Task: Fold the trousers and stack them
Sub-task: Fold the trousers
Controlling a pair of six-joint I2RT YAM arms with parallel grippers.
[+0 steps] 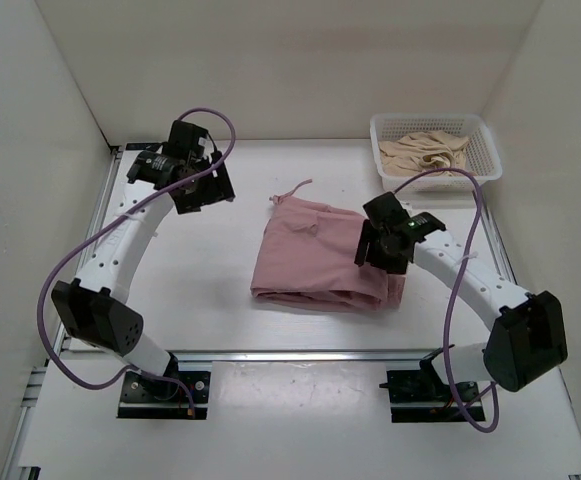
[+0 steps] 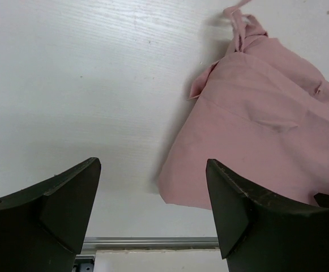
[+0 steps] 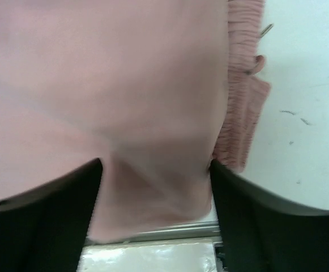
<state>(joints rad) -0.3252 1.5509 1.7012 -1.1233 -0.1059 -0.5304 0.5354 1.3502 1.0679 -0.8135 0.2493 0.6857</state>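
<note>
Hanging low over the folded trousers [image 1: 305,262], right claw [image 3: 156,195] is seen parted — cloth could be snagged as it lifts, fold undone; left claw [image 2: 153,195] open, apart.

You see the trousers [image 1: 315,262] as thin, soft, matt pink cloth with a gathered, ribbed waistband [image 3: 244,85]. They lie on a table [image 1: 200,260] whose white top looks smooth, with a faint wood-like grain and a low sheen. The fingers [image 2: 56,209] you work with look like matt black plastic, the rail [image 1: 300,355] along the near edge is bare, dull metal, and your basket [image 1: 489,150] is white plastic mesh holding crumpled beige cloth [image 1: 425,152].
</note>
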